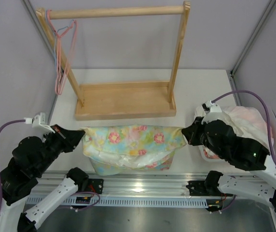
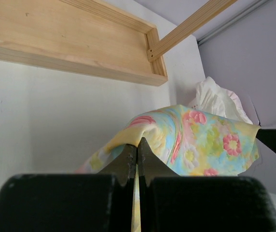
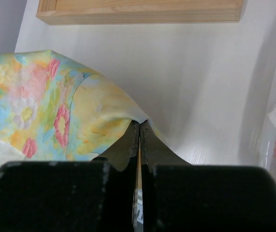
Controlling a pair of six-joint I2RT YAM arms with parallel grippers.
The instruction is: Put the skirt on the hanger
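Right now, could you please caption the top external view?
The left hand and right hand pinch the skirt spread before the wooden rack, where the hanger hangs.

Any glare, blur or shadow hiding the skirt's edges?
Top view: sharp; glare only on the metal rail below the skirt. Left wrist: skirt crisp, left tool a dark near-lens mass. Right wrist: right tool likewise dark, skirt slightly soft, faint shadows on the table.

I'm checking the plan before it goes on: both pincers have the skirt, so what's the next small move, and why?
Probably lay the skirt down on the table before the rack and let go of it. The left pincer and right pincer are each shut on a corner, the cloth spread between them, while the hanger hangs far off at the left end of the rack.
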